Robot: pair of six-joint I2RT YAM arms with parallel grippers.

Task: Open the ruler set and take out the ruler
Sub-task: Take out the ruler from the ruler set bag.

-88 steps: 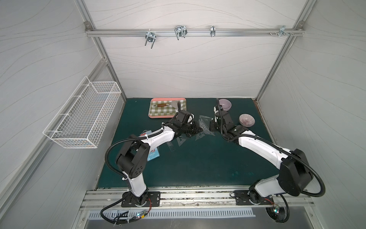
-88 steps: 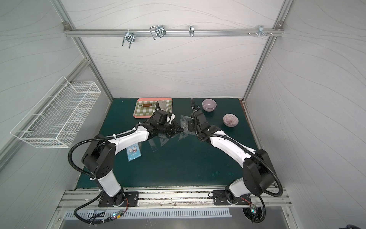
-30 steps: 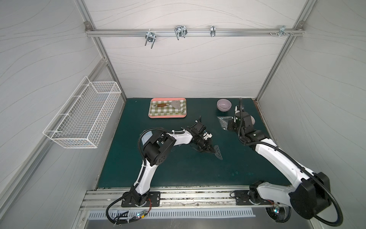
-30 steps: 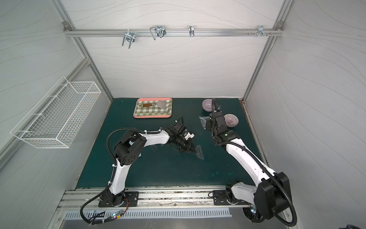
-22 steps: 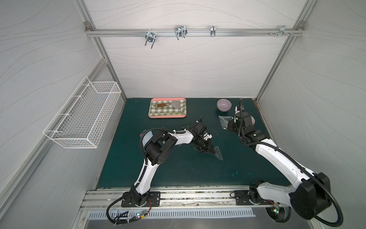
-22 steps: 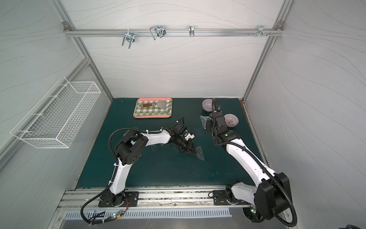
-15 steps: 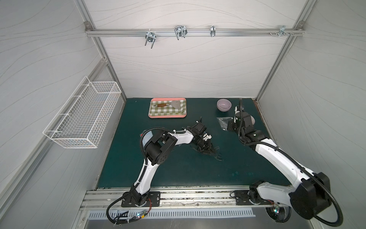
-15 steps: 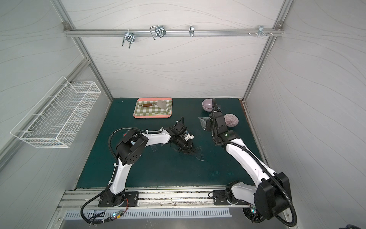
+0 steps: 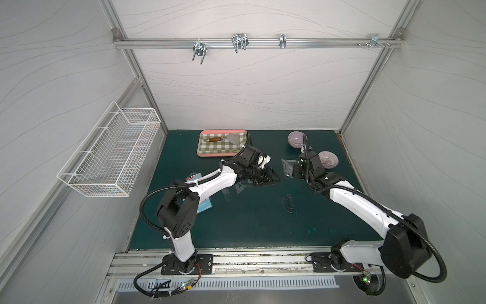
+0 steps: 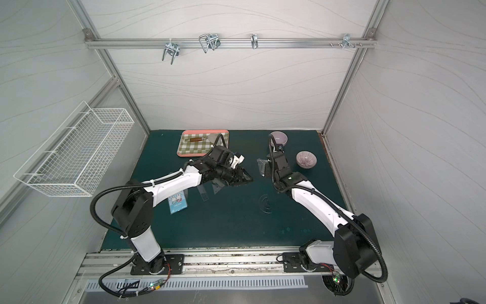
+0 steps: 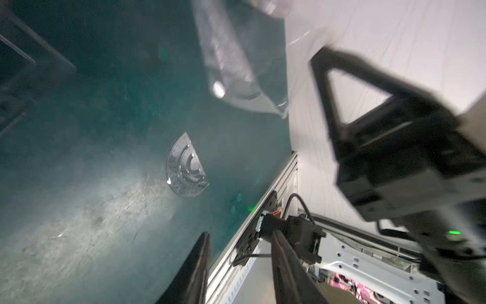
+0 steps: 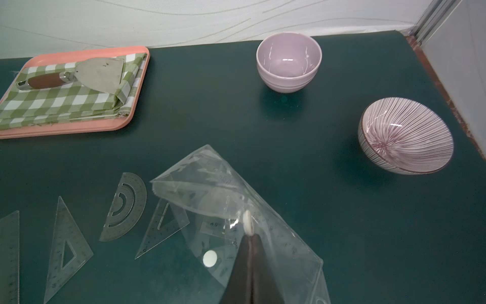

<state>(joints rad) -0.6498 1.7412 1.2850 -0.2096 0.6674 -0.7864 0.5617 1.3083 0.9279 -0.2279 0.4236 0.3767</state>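
My right claw [image 12: 249, 238] is pinched shut on the bag [image 12: 236, 200]; my left claw [image 11: 238, 263] hangs part open, empty. The ruler [image 9: 227, 195] lies out on the mat [image 9: 249, 223] beside my left arm, near a triangle [image 9: 240, 188]. A piece may be left in the bag (I cannot tell through the film) and could slide out if I tilt it; my left arm, swinging low, could sweep the ruler away.
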